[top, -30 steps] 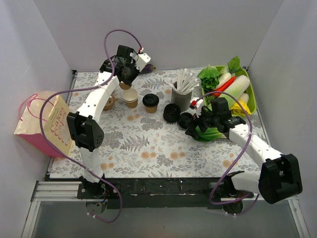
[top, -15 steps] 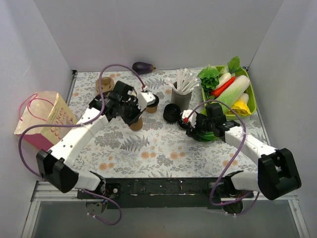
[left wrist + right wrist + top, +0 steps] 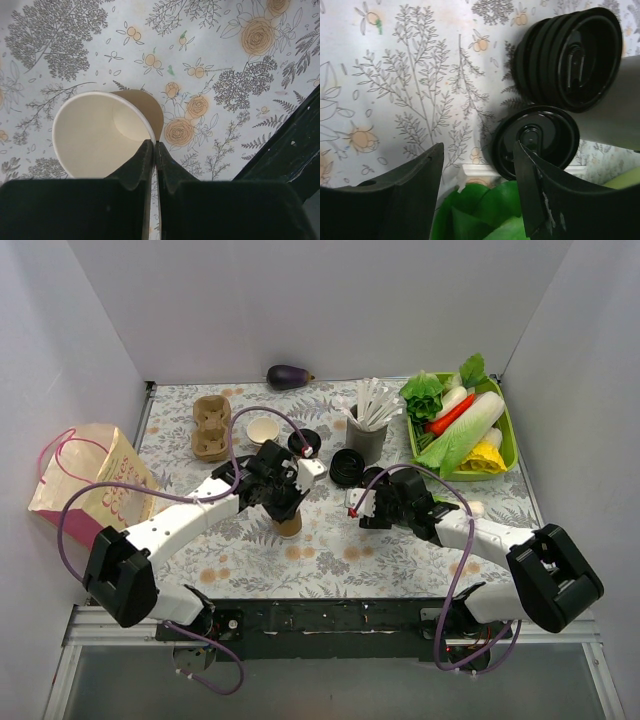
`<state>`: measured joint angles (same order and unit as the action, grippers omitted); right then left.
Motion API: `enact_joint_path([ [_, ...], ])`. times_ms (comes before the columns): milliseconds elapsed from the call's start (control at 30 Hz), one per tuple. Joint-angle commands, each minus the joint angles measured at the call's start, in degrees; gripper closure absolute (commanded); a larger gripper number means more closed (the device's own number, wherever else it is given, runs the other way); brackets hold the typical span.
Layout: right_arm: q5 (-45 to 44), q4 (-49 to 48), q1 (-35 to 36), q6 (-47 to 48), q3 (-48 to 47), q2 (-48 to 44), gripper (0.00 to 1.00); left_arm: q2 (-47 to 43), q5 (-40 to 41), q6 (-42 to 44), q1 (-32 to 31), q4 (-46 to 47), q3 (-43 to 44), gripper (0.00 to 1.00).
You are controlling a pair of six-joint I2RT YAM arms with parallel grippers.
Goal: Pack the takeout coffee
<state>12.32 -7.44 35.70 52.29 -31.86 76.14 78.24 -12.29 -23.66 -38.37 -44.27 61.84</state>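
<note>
My left gripper (image 3: 154,145) has its jaws pinching the rim of the small kraft-brown paper cup (image 3: 95,130), whose near side is hidden behind them. On my right gripper (image 3: 478,147) the jaws are spread. A round black plastic lid (image 3: 540,140) sits half-covered by one finger, and I can't tell if they touch.

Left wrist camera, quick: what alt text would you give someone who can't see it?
The left gripper is shut on the rim of an open, lidless paper cup, brown outside and white and empty inside, with one finger inside the wall and one outside. A flowered tablecloth lies beneath.
</note>
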Motion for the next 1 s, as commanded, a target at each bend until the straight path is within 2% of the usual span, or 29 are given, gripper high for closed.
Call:
enact_joint_path([
  [0,-3.4,-5.2,0.2,-0.8,0.0,-0.1,0.35,1.5,0.3,-4.8,-0.9,5.0,-0.8,1.0],
  [100,-4.5,-6.3,0.2,-1.5,0.5,0.7,0.36,3.3,-0.6,-5.7,-1.2,5.8,-0.1,0.99],
  [167,-4.8,-6.9,0.2,-1.8,0.8,1.1,0.36,4.5,-1.6,-5.4,-1.4,5.7,0.5,0.91],
  [233,-4.8,-7.4,0.2,-2.3,1.0,1.6,0.36,5.0,-2.2,-5.3,-1.4,5.2,1.2,0.71],
  [333,-5.0,-8.0,0.2,-3.1,1.1,2.1,0.38,5.0,-4.0,-5.3,-1.4,4.0,3.3,0.5],
  [433,-5.2,-8.5,0.1,-3.2,1.1,2.7,0.38,3.9,-6.7,-5.8,-1.4,2.8,6.1,0.42],
  [567,-5.6,-9.8,0.0,-3.2,0.8,3.9,0.4,2.4,-5.4,-6.4,-1.3,2.5,9.3,0.38],
  [700,-6.8,-12.2,-0.2,-4.0,0.7,5.6,0.5,2.5,-3.2,-4.1,-0.5,3.0,12.2,0.38],
  [967,-6.9,-14.5,-0.4,-4.3,1.7,7.4,0.51,4.8,-0.8,-2.4,4.9,4.3,18.3,0.37],
])
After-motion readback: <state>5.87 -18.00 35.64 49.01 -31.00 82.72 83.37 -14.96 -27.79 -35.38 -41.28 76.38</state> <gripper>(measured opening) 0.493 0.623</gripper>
